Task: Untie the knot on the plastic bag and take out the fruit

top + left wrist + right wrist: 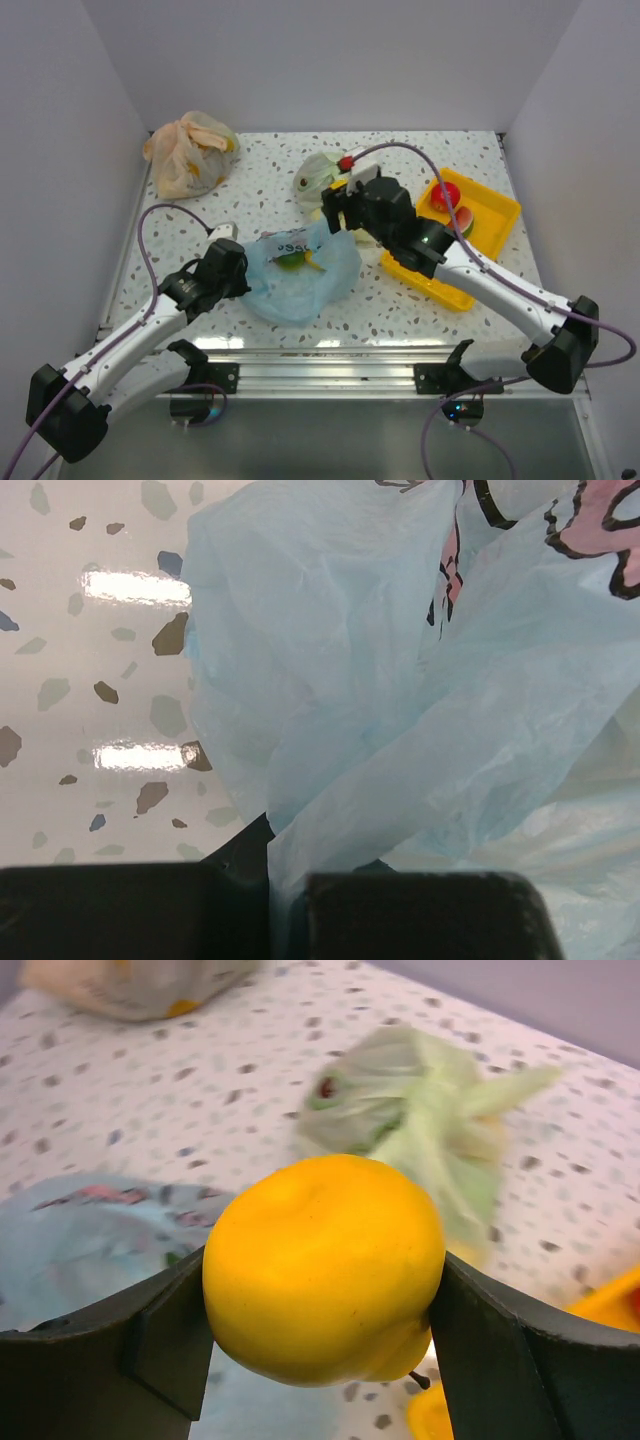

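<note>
- The thin light blue plastic bag [290, 290] lies slack and open, centre-near on the speckled table [420, 310]. Its knot looks undone, though no tail shows.
- The right hand [325, 1310] is closed on a round yellow toy fruit [320, 1250] at the bag's far right edge.
- The left hand [285, 905] pinches the bag's left edge.
- A red apple [445, 195] and a watermelon slice [463, 220] sit in the yellow plastic tray [500, 215] on the right.
- Something green and yellow [295, 260] remains inside the bag — I cannot tell what kind.

light blue plastic bag [300, 275] with pink-and-black print; yellow fruit [325, 1265]; white tabletop [260, 170] speckled grey; pale green bag [410, 1110]; yellow tray [492, 212].
</note>
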Motion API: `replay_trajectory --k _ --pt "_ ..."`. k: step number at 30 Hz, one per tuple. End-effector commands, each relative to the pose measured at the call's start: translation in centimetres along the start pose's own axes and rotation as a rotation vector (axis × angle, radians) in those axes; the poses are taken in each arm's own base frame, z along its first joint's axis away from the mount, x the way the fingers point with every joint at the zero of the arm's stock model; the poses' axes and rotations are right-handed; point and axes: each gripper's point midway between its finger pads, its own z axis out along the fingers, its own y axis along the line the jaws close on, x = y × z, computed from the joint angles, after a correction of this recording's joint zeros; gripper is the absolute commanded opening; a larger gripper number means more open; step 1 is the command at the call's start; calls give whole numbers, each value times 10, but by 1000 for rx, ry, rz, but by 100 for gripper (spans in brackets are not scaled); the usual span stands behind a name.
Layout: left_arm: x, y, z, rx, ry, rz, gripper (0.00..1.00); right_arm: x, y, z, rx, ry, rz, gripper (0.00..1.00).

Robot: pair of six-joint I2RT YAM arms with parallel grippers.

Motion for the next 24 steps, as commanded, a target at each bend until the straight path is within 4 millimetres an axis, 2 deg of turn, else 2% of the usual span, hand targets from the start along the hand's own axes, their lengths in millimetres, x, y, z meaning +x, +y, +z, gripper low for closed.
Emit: replay_trajectory --k 1,2,4,5,8,10,11,13,14,19,20,21,22,24 --pt "-16 -6 -6 20 -49 2 0 20 -90 -17 324 42 67 31" --pt "-17 -7 -6 22 -49 2 0 27 -118 -21 402 53 98 32" --pt "-17 -7 -6 25 -49 2 0 49 -147 -27 481 89 136 33" --pt "-17 -7 -6 25 -51 1 0 60 -171 -31 548 105 182 34" --pt "-16 -7 -5 25 -45 6 0 93 -204 -33 633 166 259 38" --pt "-16 -9 -6 31 -45 5 0 119 -216 -29 666 219 290 40" --pt "-16 -8 -5 31 -45 6 0 126 -230 -29 700 219 330 40" --pt "-16 -9 -6 35 -45 6 0 144 -241 -27 717 253 368 42" --pt "-16 -9 -6 36 -45 9 0 155 -255 -26 750 270 402 43" --pt "-16 -9 -7 40 -47 12 0 177 -287 -21 806 296 485 54" --pt "-15 -9 -7 42 -42 12 0 182 -294 -22 824 307 503 59" --pt "-16 -10 -7 47 -47 11 0 185 -297 -18 828 320 510 67" --pt "-15 -10 -7 48 -45 11 0 187 -299 -17 827 330 512 81" --pt "-16 -11 -7 50 -46 11 0 189 -300 -16 827 356 509 95"
